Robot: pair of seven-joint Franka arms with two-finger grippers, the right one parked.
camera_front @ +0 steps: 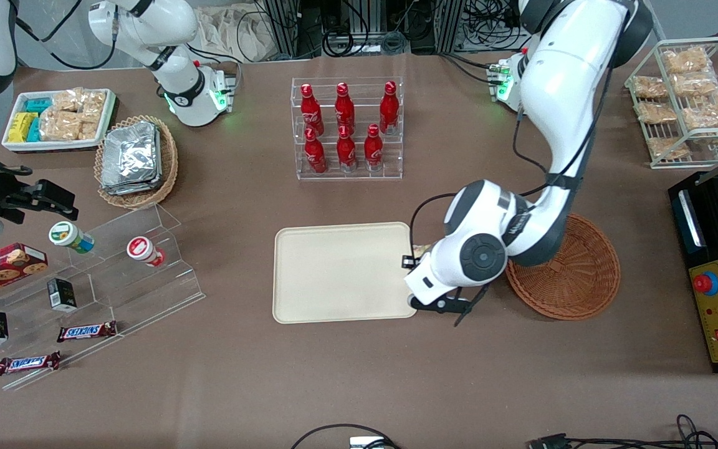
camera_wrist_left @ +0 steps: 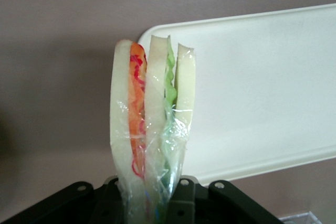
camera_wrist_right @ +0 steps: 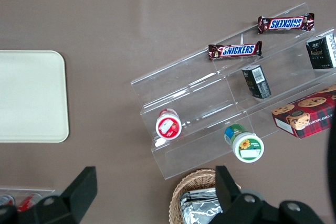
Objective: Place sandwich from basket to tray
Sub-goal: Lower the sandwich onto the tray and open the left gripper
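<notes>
My left gripper [camera_wrist_left: 149, 199] is shut on the sandwich [camera_wrist_left: 152, 114], a plastic-wrapped wedge of white bread with orange-red and green filling, held upright by its narrow end. In the front view the gripper [camera_front: 422, 269] hangs over the edge of the cream tray [camera_front: 340, 274] that faces the basket, and a bit of the sandwich [camera_front: 420, 251] shows beside the wrist. The tray [camera_wrist_left: 262, 87] lies bare below the sandwich. The reddish-brown wicker basket [camera_front: 574, 274] sits beside the tray toward the working arm's end, with nothing in the part that shows.
A clear rack of red bottles [camera_front: 346, 128] stands farther from the front camera than the tray. A stepped acrylic shelf with snacks [camera_front: 103, 274], a tan basket of foil packets [camera_front: 136, 159] and a white snack tray [camera_front: 57, 118] lie toward the parked arm's end. A black control box [camera_front: 717, 274] is beside the basket.
</notes>
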